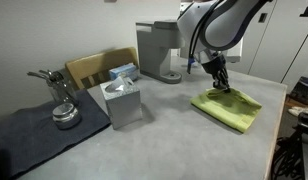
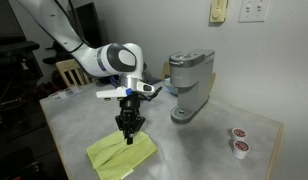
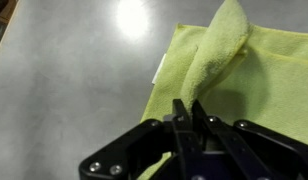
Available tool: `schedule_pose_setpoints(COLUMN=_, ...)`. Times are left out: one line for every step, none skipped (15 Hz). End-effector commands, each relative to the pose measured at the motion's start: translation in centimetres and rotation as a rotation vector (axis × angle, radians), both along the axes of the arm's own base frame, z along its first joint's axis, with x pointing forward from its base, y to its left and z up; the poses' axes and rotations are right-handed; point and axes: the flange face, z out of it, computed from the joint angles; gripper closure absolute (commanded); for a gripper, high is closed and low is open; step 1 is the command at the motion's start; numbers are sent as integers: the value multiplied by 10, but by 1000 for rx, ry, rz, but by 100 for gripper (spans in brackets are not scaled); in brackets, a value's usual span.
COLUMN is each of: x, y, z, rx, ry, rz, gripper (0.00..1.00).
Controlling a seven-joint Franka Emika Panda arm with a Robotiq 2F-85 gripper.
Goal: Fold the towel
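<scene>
The towel (image 1: 230, 110) is seen lying on the grey surface (image 1: 164, 145), right of the tissue box (image 1: 122, 102) and nearer than the coffee machine (image 1: 157, 50) in an exterior view. In the wrist view, the pincer (image 3: 191, 108) is closed to a narrow gap on a raised ridge of the towel (image 3: 219, 55). This ridge is pulled up off the flat part of the cloth, and the rest is spread on the surface (image 3: 74, 90).

The step in hand is judged to be the fold itself: an edge has been brought over and is being let go. For the next move, the pincer would need to finish opening and leave the cloth. Which edge was held cannot be told.
</scene>
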Motion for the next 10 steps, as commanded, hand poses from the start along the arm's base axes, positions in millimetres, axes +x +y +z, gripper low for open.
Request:
schedule_pose_setpoints(x=1, y=3, z=-9, rx=53, ry=1, rz=57, gripper=57)
schedule_pose_setpoints(x=2, y=7, z=-11, rx=64, ry=0, rz=73, gripper=49)
schedule_pose_setpoints(x=3, y=11, z=-12, rx=68, ry=-2, rz=86, gripper=42)
schedule_pose_setpoints(x=5, y=16, z=-12, rx=69, ry=2, rz=99, gripper=35)
schedule_pose_setpoints(x=5, y=20, z=-11, rx=68, ry=6, rz=108, gripper=29)
schedule_pose_setpoints(x=5, y=24, z=-9, rx=64, ry=9, rz=115, gripper=21)
schedule_pose_setpoints(x=4, y=29, z=-6, rx=60, ry=11, rz=122, gripper=15)
schedule_pose_setpoints(x=4, y=35, z=-3, rx=58, ry=15, rz=125, gripper=8)
schedule_pose_setpoints(x=2, y=43, z=2, rx=53, ry=15, rz=143, gripper=2)
schedule_pose_setpoints(x=0, y=51, z=6, rx=49, ry=18, rz=149, gripper=0)
